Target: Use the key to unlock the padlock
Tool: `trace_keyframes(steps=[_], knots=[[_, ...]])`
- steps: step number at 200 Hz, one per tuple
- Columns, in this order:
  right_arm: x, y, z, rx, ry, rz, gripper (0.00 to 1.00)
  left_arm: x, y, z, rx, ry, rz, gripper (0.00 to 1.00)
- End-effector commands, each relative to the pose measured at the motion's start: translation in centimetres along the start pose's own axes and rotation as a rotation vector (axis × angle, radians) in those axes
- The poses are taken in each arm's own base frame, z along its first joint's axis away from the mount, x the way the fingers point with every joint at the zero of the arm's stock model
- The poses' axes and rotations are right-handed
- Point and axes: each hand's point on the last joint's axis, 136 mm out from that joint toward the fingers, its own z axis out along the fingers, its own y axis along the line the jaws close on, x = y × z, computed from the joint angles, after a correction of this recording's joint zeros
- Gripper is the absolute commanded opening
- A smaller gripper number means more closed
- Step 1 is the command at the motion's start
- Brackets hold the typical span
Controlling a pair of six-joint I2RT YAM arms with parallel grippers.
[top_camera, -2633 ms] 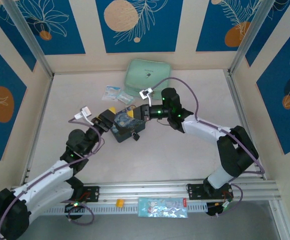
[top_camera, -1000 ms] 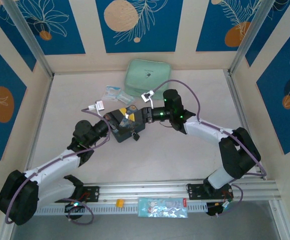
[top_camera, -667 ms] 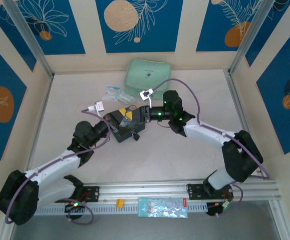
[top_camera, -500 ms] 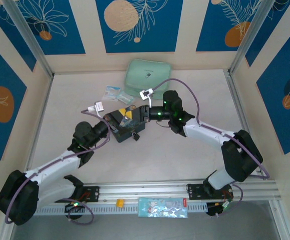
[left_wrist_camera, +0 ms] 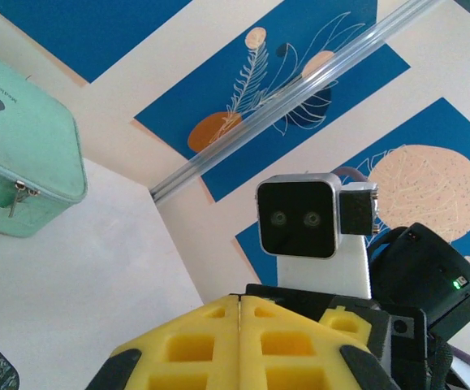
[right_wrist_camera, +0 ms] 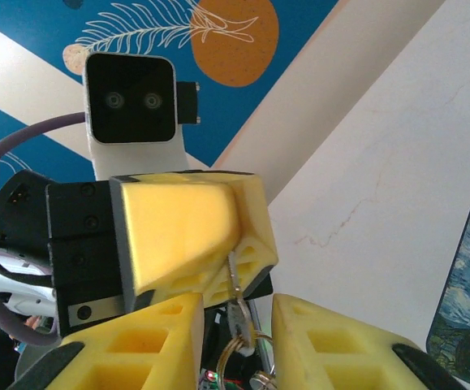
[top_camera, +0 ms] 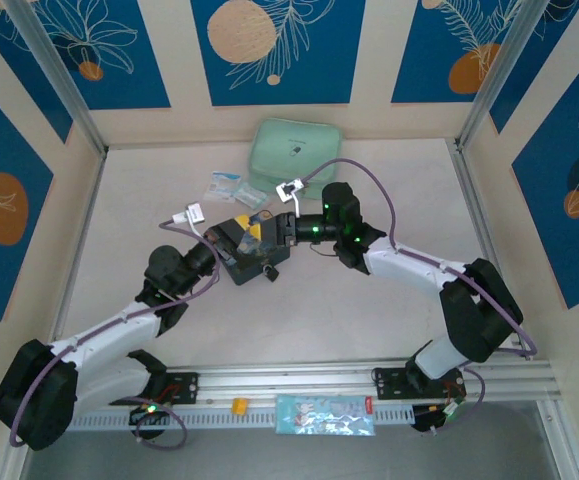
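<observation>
fwiw the key, pinched in the closed left gripper, should be centred between the parted jaws of the right gripper first.

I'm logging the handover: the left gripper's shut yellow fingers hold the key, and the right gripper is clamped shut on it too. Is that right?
Not quite. The left gripper does hold the key in shut yellow fingers, but the right gripper is not clamped on it: the right wrist view shows its fingers apart, one on each side of the hanging key.
</observation>
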Motion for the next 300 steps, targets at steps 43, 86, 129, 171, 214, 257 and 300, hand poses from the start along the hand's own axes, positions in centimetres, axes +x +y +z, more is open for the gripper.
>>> trace_keyframes(steps=[43, 86, 129, 171, 214, 257, 300], knots=[[0.1, 0.2, 0.1, 0.014, 0.0, -0.041, 0.0, -0.4, -0.9, 0.0, 0.034, -0.034, -0.022, 0.02], [0.3, -0.5, -1.1, 0.245, 0.036, -0.258, 0.0, -0.7, 0.7, -0.7, -0.097, -0.037, -0.083, 0.7], [0.0, -1.8, -2.0, 0.505, 0.07, -0.52, 0.0, -0.6, 1.7, -0.5, -0.223, 0.003, -0.189, 0.65], [-0.1, -2.8, -1.4, 0.729, 0.124, -0.807, 0.0, 0.0, 1.8, 0.7, -0.198, 0.011, -0.301, 0.59], [-1.5, -2.8, -0.9, 0.872, 0.095, -1.008, 0.0, 0.7, 2.0, 1.5, -0.197, 0.031, -0.334, 0.55], [-1.6, -4.1, -0.1, 0.964, 0.143, -1.115, 0.0, 0.5, 2.3, 1.1, -0.209, 0.011, -0.334, 0.53], [-1.7, -3.8, 0.5, 0.965, 0.134, -1.151, 0.0, 0.7, 2.5, 1.0, -0.218, 0.013, -0.332, 0.45]])
